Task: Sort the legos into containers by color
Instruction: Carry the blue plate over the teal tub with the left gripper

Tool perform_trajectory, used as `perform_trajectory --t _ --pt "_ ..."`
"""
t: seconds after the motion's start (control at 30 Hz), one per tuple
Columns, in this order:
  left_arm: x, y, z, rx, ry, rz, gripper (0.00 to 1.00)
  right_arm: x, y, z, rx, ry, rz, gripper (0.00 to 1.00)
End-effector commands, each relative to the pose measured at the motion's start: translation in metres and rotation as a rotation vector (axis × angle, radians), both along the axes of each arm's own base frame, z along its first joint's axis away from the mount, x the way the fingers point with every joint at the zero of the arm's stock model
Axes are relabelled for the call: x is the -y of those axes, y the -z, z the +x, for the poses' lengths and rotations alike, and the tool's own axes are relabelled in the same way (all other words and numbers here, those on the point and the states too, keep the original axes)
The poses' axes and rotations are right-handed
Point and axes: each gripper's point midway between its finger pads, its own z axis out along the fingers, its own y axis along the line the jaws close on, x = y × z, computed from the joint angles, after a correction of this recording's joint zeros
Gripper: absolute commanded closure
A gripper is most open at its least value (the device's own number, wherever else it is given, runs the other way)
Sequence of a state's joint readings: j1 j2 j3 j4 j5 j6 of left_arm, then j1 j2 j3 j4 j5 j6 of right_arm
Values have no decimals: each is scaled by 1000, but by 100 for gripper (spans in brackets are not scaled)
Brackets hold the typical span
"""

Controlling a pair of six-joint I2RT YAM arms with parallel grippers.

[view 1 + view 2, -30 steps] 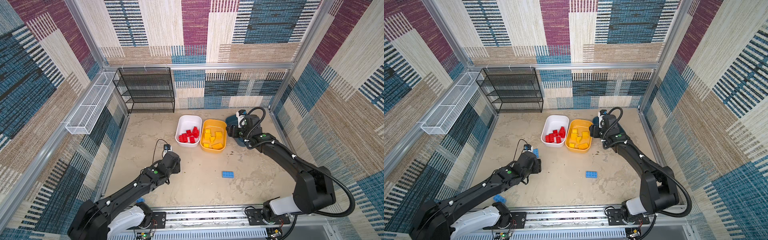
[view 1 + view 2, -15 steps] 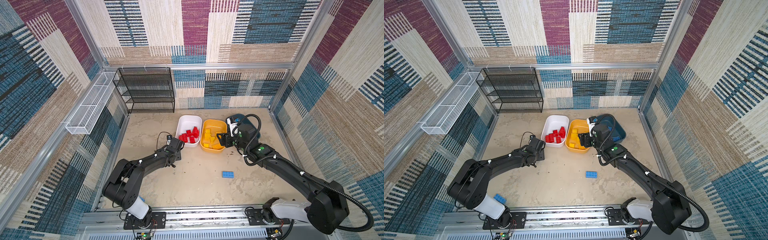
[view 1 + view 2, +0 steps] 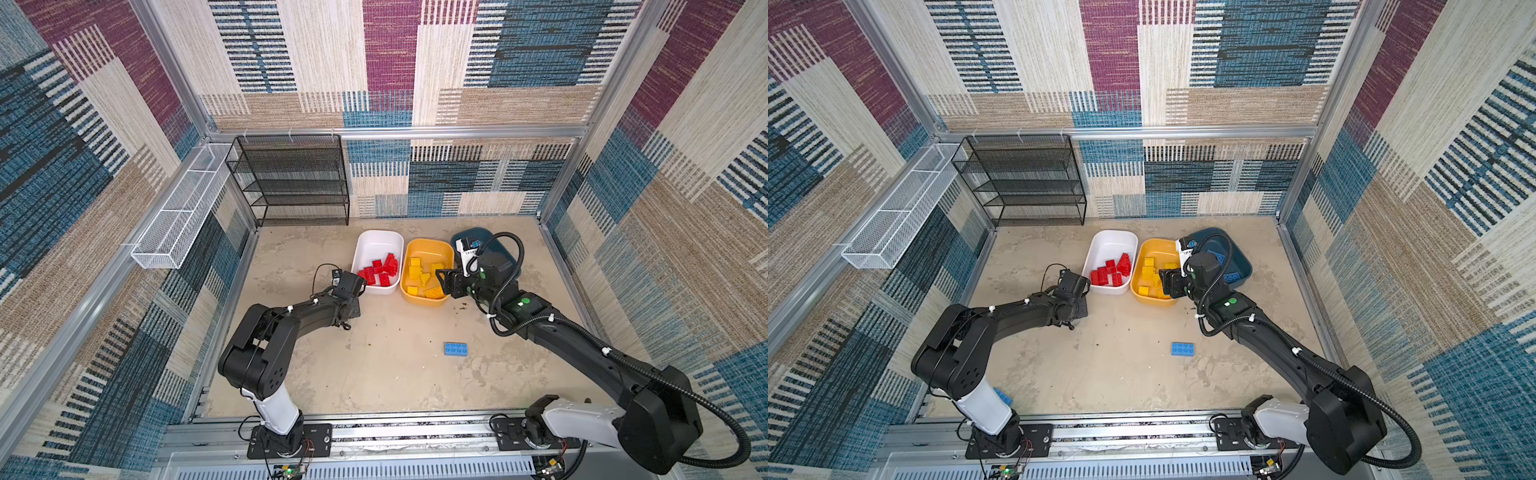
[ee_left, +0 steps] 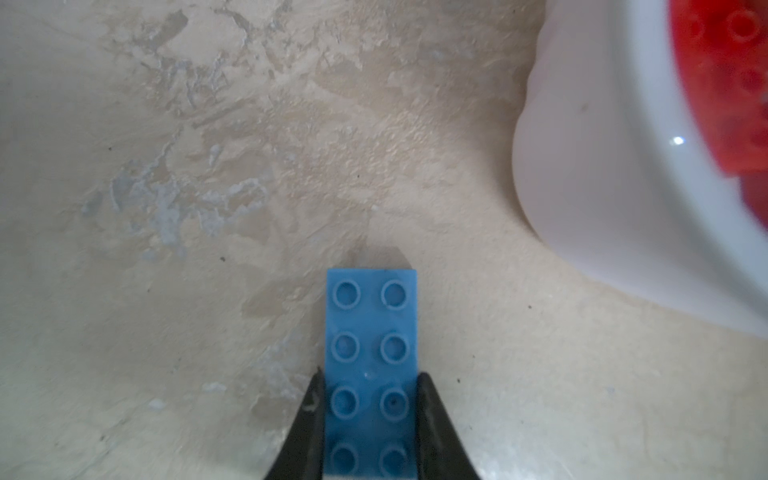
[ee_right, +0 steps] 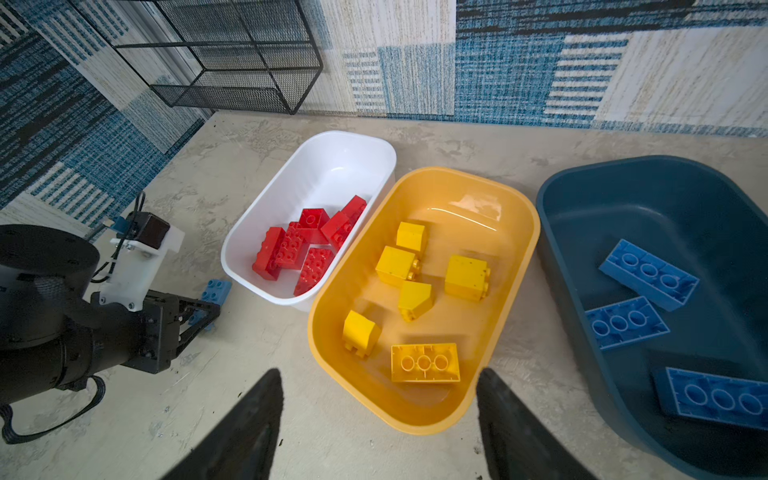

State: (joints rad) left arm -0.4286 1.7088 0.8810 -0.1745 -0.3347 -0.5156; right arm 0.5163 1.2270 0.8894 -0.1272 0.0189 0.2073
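At the front-left corner of the surface (image 3: 1121, 374), half hidden behind the left arm's base, lies what looks like a small blue piece (image 3: 1003, 397). Farther in, just beside the white tub's near-left corner, the left gripper (image 4: 370, 376) is clamped on a long blue brick (image 4: 370, 324), its fingers (image 4: 309, 419) pressing the brick's two long sides with the studs facing the wrist camera. The white tub (image 3: 380, 247) stands towards the back edge, at the middle, and holds a heap of red bricks (image 3: 380, 271) at its near end. Touching it on the right is the yellow tub (image 3: 430, 246) with yellow bricks (image 3: 424, 277) scattered inside. The right gripper (image 5: 379, 372) hovers over this tub's near end, jaws spread wide with nothing between them. Nearer the front edge, well apart from the tubs, a loose blue brick (image 3: 456, 349) lies flat, studs up. Rightmost, the teal tub (image 5: 665, 195) holds three blue bricks (image 5: 648, 274), undersides up.
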Motion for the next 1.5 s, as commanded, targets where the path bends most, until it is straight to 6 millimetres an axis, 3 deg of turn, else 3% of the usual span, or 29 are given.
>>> perform_trajectory --t 0.0,0.17,0.3,0.47,0.63,0.93,1.0,1.17,1.47 --pt "1 1 -9 -42 41 1 80 -2 -16 2 45 -3 25 26" --pt "15 -28 -15 -2 91 -63 81 -5 -30 -4 60 -28 63 26" --pt "50 -67 -16 44 215 -128 82 -9 -54 -8 95 -51 103 26" --pt "110 -114 -14 95 384 -209 82 -14 -95 -12 167 -63 107 26" --pt "188 -139 -4 112 537 -273 83 -32 -130 -20 226 -103 121 26" --pt "329 -155 29 155 746 -475 83 -61 -158 -33 269 -166 115 25" --pt "351 -153 37 160 765 -518 84 -63 -160 -36 270 -172 116 25" --pt "392 -132 56 122 780 -574 85 -71 -163 -46 271 -190 119 25" --pt "438 -107 81 129 775 -658 84 -92 -155 -59 252 -231 107 25"
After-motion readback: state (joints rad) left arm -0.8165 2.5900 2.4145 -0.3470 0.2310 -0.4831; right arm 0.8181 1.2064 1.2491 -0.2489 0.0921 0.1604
